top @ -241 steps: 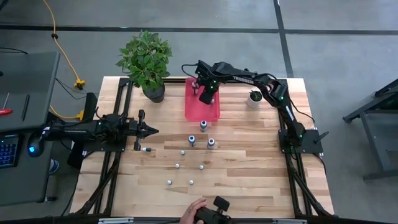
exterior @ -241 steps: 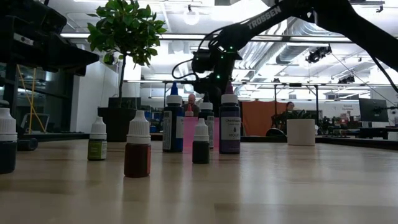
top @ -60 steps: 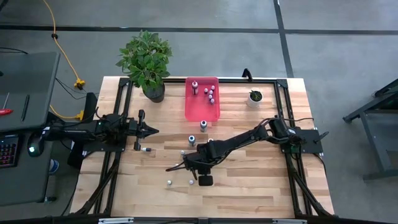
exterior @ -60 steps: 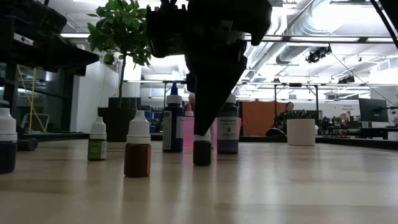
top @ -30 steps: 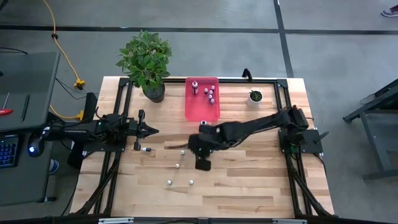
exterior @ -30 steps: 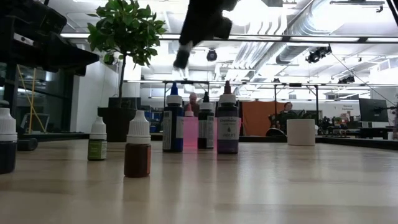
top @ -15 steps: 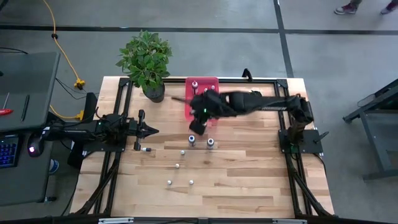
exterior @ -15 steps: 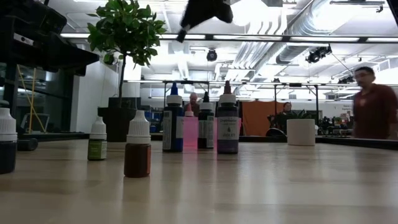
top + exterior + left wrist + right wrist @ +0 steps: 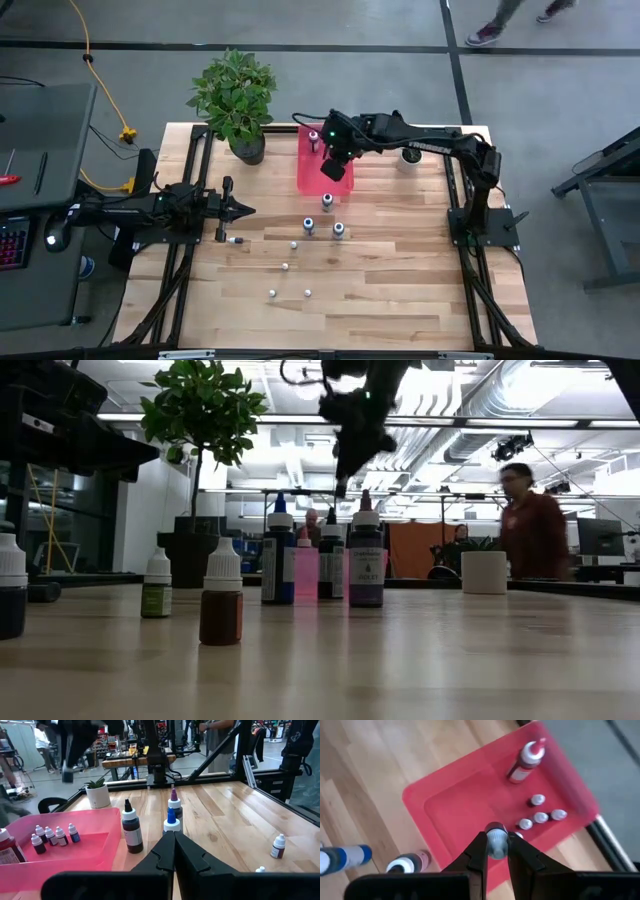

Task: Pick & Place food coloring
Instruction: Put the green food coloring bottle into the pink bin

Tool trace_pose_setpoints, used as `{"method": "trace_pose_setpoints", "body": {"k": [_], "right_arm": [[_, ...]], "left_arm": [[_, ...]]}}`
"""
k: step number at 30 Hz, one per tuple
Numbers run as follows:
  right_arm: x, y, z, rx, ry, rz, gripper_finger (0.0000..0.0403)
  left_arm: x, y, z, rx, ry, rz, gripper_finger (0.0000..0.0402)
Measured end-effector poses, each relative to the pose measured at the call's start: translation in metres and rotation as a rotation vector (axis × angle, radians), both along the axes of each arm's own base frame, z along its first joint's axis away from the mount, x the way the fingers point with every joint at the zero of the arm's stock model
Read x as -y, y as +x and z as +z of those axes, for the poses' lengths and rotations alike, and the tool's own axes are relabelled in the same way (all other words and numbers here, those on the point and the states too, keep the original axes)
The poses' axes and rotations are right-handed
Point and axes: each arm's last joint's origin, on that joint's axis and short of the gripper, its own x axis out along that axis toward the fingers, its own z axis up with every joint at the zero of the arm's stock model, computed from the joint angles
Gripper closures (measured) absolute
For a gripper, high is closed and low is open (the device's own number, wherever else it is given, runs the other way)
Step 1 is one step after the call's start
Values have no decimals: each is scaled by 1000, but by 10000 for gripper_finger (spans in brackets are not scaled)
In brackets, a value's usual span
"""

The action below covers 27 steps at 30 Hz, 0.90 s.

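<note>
desk (image 9: 400,270): light wood, plank stripes | tray (image 9: 312,178): pink-red | bottles (image 9: 221,605): white caps, bodies brown, olive, blue, purple, pink | right hand (image 9: 496,851): black, bottle in it has pale cap, perhaps grey | plant (image 9: 234,92): green leaves, dark pot | small pot (image 9: 408,158): white | cable (image 9: 97,70): yellow

Bottles (image 9: 338,149) at tray's (image 9: 312,178) far end — rest free

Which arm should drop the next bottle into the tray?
The right one. The right gripper is already shut on a small bottle and hangs above the red tray. The left gripper is shut, empty, and parked near the table's left edge.
</note>
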Motion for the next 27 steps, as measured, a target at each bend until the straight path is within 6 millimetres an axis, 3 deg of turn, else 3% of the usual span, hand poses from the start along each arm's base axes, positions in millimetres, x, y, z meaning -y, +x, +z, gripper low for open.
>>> {"method": "trace_pose_setpoints", "body": {"k": [8, 17, 27], "right_arm": [[24, 8, -30, -2, 54, 119, 360], [53, 20, -40, -86, 56, 215, 360], [93, 21, -80, -118, 149, 153, 360]], "left_arm": [[0, 0, 0, 0, 0, 0, 401], [0, 0, 0, 0, 0, 0, 401], [0, 0, 0, 0, 0, 0, 401]]}}
